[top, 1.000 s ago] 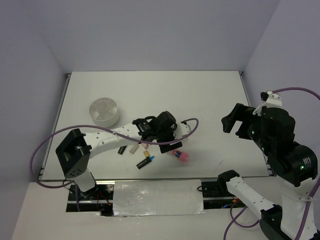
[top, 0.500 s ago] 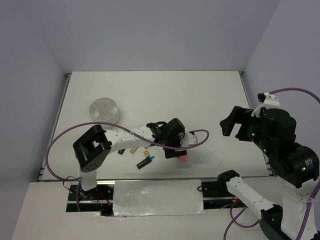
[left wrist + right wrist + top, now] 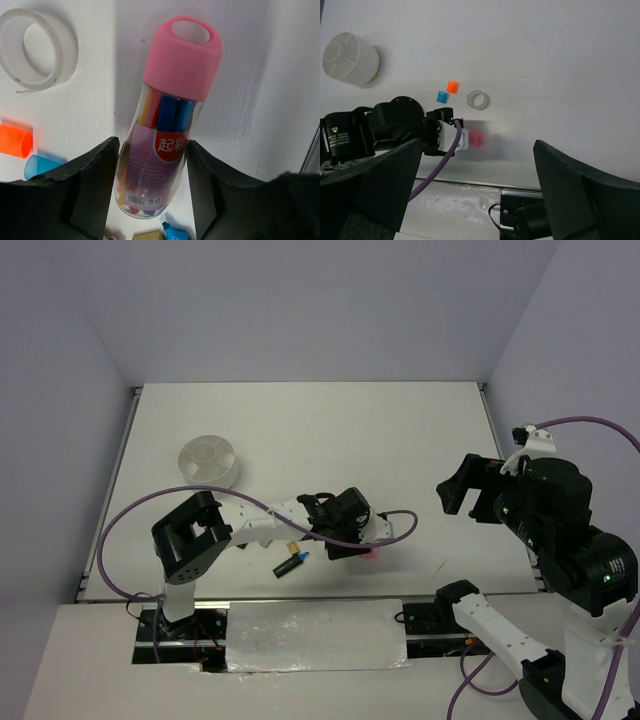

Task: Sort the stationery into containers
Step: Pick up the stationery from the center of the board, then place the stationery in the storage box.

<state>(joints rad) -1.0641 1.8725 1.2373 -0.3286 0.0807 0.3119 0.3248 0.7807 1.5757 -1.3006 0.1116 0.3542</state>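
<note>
1. Close to the near edge, one black marker (image 3: pixel 289 565) with a blue tip lies flat on the white surface (image 3: pixel 400 430), just left of the left gripper.
2. The left gripper (image 3: pixel 154 144) straddles the single pink tube (image 3: pixel 172 105), which lies on its side near the middle of the near edge. Its black fingers (image 3: pixel 90 190) sit tight beside both flanks. Whether they actually press the tube cannot be told.
3. The tube is a smooth clear cylinder with a glossy pink cap ending in an oval loop. It has a pink label and coloured pens inside.
4. Just beyond the tube lie two translucent pieces, one orange hollow cylinder and one blue hollow cylinder, side by side. One clear ring (image 3: pixel 70 47) lies flat near them.
5. The right gripper (image 3: pixel 462 488) hangs above the right edge, spread wide and holding nothing.
6. Farthest, toward the left edge, stands one round white bowl (image 3: pixel 208 475) with inner dividers.
</note>
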